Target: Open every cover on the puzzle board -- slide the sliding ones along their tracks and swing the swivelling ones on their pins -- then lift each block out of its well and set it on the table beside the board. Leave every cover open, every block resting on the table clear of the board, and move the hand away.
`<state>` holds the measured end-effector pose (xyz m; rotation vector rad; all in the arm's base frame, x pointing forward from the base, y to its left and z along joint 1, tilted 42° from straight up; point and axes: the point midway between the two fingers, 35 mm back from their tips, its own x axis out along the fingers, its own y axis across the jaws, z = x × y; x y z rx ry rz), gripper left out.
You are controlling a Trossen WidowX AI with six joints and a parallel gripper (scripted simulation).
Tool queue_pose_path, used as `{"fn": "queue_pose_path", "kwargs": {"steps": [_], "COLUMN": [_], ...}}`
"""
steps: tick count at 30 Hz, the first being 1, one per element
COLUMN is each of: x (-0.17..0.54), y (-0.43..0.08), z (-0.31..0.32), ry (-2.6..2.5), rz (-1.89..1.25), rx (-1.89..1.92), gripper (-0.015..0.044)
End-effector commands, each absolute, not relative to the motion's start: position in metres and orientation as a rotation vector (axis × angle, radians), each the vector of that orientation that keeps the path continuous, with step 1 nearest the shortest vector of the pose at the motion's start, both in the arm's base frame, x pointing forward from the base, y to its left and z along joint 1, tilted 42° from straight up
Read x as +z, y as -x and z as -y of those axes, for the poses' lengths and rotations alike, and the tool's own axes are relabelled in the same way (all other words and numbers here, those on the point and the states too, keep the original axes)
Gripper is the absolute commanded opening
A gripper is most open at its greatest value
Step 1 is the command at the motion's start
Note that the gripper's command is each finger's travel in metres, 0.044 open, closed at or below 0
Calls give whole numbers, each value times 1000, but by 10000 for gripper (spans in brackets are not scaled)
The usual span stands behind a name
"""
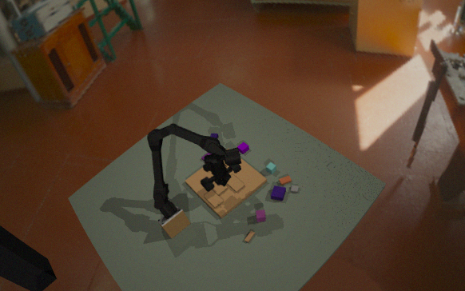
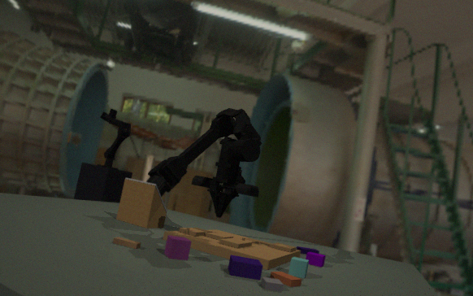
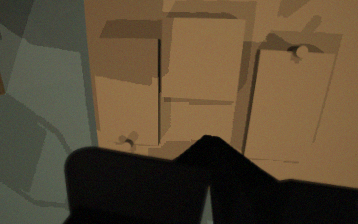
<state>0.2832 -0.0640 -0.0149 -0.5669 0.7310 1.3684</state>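
My gripper (image 1: 224, 184) (image 2: 219, 215) (image 3: 210, 143) is shut and empty, pointing down above the wooden puzzle board (image 1: 253, 176) (image 2: 262, 261) (image 3: 125, 10). In the wrist view a left cover (image 3: 127, 112) with a pin at its lower end, a middle cover (image 3: 205, 60) and a right cover (image 3: 290, 105) with a pin at its upper end lie on the board. The fingers hide the area below them. Beside the board lie a magenta block (image 1: 260, 216) (image 2: 177, 248), a dark purple block (image 1: 278, 193) (image 2: 245, 267), a teal block (image 1: 271, 168) (image 2: 299, 267) and a bright purple block (image 1: 243, 148) (image 2: 315, 259).
An orange piece (image 1: 284, 180) (image 2: 285, 279), a grey piece (image 1: 294, 189) (image 2: 272, 284) and a tan piece (image 1: 249, 236) (image 2: 126, 243) lie on the table too. A dark blue piece (image 1: 214, 136) (image 2: 307, 250) lies behind the board. A wooden wedge (image 1: 176, 225) (image 2: 138, 203) stands by the arm's base.
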Motion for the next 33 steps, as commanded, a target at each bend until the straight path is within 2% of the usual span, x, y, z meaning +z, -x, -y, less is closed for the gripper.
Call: {"fn": "queue_pose_path", "kwargs": {"steps": [1, 33], "x": [-19, -26], "y": [-274, -275], "z": [66, 60], "ry": [634, 635], "rz": [-678, -678], "rx": [1408, 1407], "gripper": [0, 0]}}
